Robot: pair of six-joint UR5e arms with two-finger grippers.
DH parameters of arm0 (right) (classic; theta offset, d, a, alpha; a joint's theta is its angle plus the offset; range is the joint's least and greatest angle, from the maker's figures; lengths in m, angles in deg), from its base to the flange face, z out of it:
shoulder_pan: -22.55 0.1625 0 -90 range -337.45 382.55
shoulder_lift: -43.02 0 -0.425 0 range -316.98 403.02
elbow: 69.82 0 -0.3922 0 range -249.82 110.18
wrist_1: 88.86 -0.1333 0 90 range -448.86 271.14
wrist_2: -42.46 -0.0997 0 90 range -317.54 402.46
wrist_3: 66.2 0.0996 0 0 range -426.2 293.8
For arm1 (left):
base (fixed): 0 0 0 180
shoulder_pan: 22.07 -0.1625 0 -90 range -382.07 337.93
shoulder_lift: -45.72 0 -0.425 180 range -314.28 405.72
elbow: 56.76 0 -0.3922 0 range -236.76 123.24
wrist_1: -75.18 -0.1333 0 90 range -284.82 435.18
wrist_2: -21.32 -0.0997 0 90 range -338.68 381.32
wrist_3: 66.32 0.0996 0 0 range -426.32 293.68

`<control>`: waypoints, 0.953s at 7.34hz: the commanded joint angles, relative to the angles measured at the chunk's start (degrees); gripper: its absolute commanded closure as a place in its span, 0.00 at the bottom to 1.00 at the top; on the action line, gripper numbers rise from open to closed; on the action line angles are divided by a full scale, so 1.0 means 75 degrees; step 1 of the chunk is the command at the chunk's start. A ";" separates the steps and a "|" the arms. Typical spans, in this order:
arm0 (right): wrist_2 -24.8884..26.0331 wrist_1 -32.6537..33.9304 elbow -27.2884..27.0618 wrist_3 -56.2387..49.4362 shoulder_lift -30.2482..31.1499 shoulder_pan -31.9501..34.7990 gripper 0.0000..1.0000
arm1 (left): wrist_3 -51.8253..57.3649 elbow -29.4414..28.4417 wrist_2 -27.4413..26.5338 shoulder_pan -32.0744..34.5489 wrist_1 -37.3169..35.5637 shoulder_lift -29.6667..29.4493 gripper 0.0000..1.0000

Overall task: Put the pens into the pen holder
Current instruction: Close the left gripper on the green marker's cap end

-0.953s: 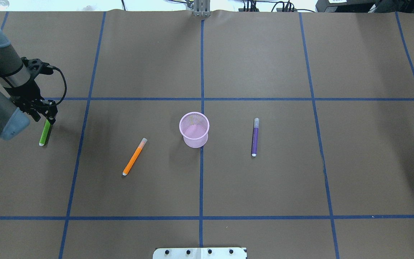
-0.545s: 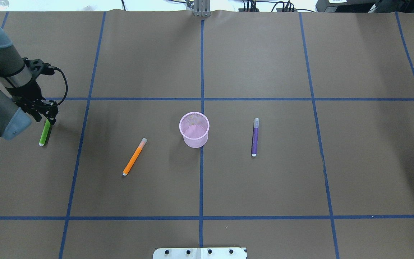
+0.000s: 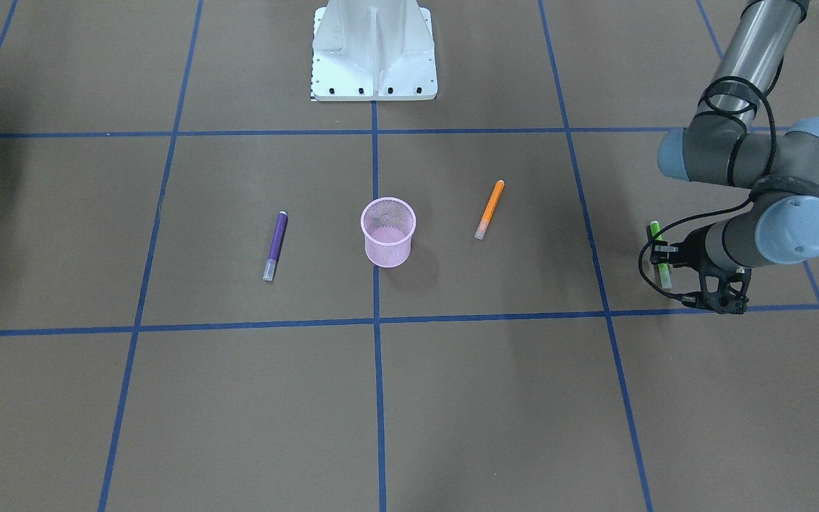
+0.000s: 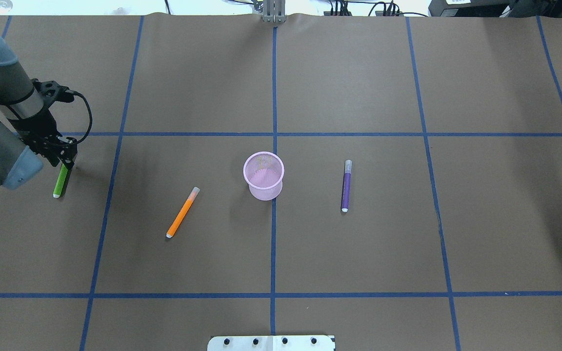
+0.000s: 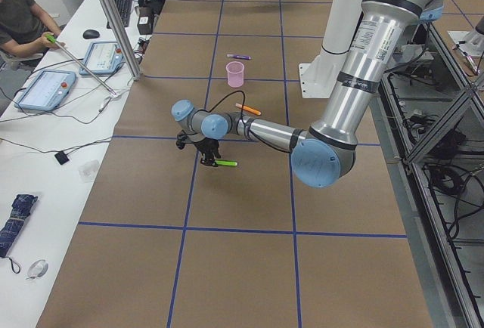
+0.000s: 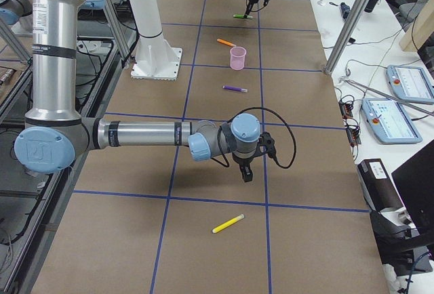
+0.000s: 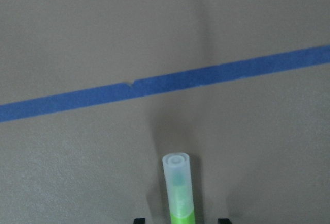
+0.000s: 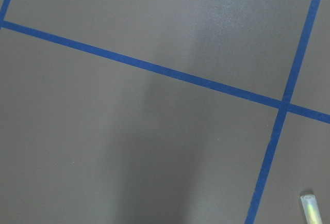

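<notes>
A: Where does the left tool [image 4: 67,161] stand?

B: It is low over the green pen [image 4: 60,183], out on the left part of the bench [image 4: 359,243]. Its fingers [image 7: 139,220] sit wide, one on each side of the cap end, with a gap to the pen on both sides. A blue tape line [image 7: 165,82] crosses just past the cap.

A: And the pen holder [image 4: 264,192]?

B: It is upright on the centre tape line [image 4: 273,97], with bare brown surface all round it. The orange pen [image 4: 182,213] lies flat between it and the green pen, well apart from both. The purple pen [image 4: 346,187] lies on the holder's other side.

A: The right tool [image 6: 247,176]?

B: It hangs over the right part of the bench, near a yellowish pen [image 6: 228,223]. Whether it is wide or narrow cannot be told.
</notes>
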 commanded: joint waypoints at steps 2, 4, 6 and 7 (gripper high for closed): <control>0.0000 0.0000 0.0004 0.0005 -0.0008 0.0000 0.01 | -0.0008 -0.0029 0.0000 -0.0016 -0.0008 -0.0012 0.58; 0.0000 0.0000 0.0004 0.0005 0.0004 0.0000 0.01 | 0.0003 -0.0029 0.0000 -0.0027 0.0004 -0.0012 0.58; 0.0000 0.0000 0.0004 0.0005 0.0004 0.0000 0.01 | 0.0003 -0.0029 0.0000 -0.0051 0.0004 -0.0012 0.59; 0.0000 0.0000 0.0004 0.0005 0.0004 0.0000 0.01 | 0.0003 -0.0063 0.0000 -0.0063 0.0016 -0.0012 0.59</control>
